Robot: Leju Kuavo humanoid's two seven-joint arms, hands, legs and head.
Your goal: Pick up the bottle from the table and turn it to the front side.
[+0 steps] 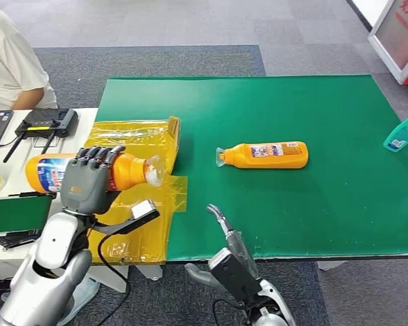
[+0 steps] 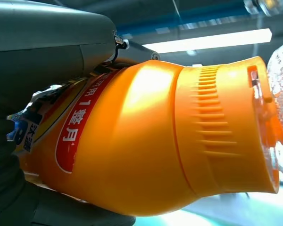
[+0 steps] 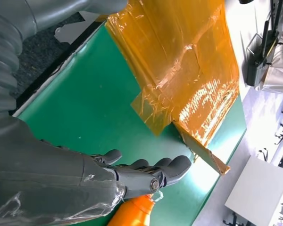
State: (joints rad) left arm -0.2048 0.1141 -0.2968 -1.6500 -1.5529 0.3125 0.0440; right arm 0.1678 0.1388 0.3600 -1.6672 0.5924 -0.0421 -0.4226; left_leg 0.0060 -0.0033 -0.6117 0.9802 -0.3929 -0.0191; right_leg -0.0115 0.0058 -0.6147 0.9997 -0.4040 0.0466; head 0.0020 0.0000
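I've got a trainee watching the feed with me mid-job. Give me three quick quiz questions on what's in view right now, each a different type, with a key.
1. True or false: the left hand holds an orange plastic bottle with a blue-and-white label.
2. Multiple choice: the second orange plastic bottle is A) lying on its side on the green mat, B) upright on the mat, C) in the right hand.
3. Fill in: the cardboard box wrapped in yellow tape sits at the mat's ____ edge in the head view.

Key: 1 true. 2 A. 3 left.
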